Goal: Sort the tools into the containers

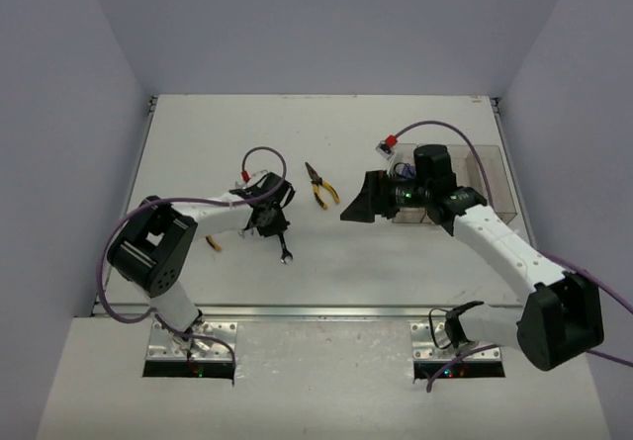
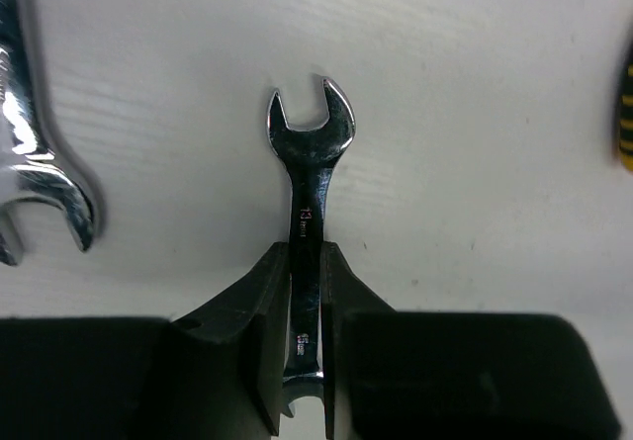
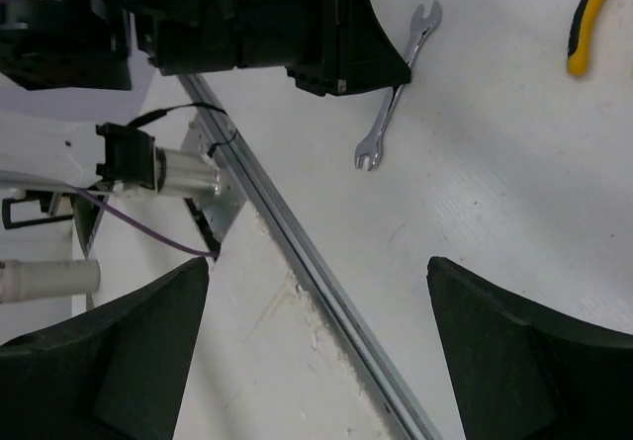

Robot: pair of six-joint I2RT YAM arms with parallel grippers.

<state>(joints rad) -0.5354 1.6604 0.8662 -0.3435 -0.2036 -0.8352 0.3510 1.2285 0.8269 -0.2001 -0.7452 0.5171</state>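
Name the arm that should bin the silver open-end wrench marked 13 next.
Left. The left end effector is shut on the silver open-end wrench, while the right end effector is open and holds nothing.

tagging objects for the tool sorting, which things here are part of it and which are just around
Job: wrench in the left hand; second wrench; yellow-handled pliers; clear bins.
Just around: purple cable; metal rail.
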